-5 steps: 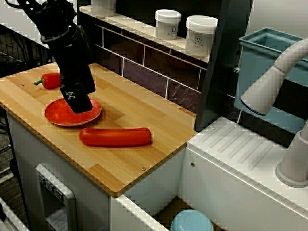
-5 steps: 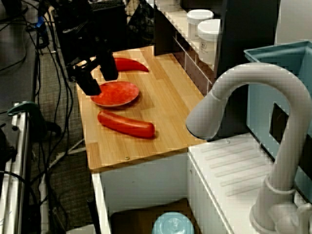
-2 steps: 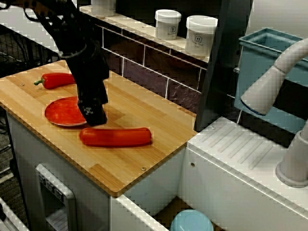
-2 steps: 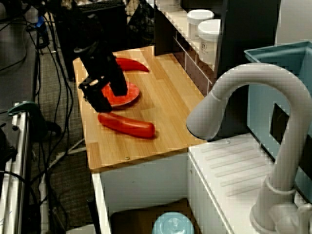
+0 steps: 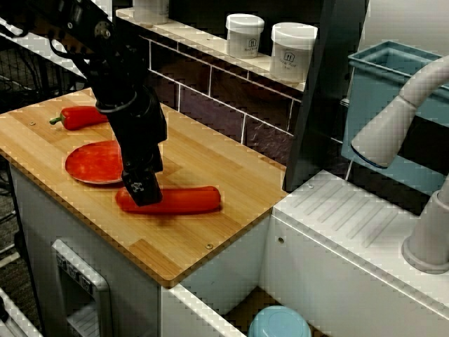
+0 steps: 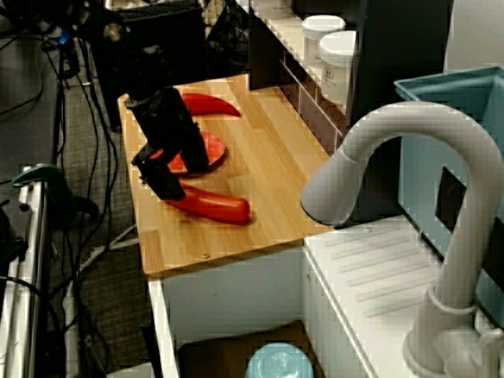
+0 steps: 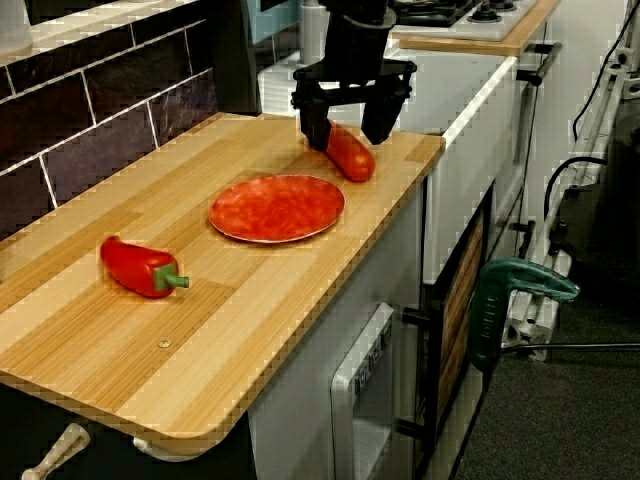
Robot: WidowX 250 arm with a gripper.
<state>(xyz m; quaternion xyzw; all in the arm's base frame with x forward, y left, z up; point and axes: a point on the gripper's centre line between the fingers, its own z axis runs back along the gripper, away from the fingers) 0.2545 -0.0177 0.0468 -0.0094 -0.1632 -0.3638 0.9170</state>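
Note:
A long red sausage [image 5: 181, 200] lies on the wooden counter [image 5: 210, 165], near its front edge. My black gripper [image 5: 142, 192] is down at the sausage's left end. In the view from the counter's end the gripper [image 7: 347, 135] stands open, one finger on each side of the sausage [image 7: 352, 155], not closed on it. The view from over the tap shows the gripper [image 6: 179, 175] low over the same end of the sausage [image 6: 214, 205]. A red plate [image 5: 91, 163] lies just to the left with nothing on it. Beyond it rests a red pepper [image 5: 81, 116].
Two white jars [image 5: 245, 35] [image 5: 292, 50] stand on the tiled ledge behind the counter. A dark upright panel [image 5: 323, 91] ends the counter on the right, then a white drainboard [image 5: 351, 225], a grey tap [image 5: 393, 126] and a blue bin [image 5: 382, 77].
My gripper left the spot over the red plate, swung right and came down onto the sausage's left end. The sausage, the plate and the pepper have kept their places.

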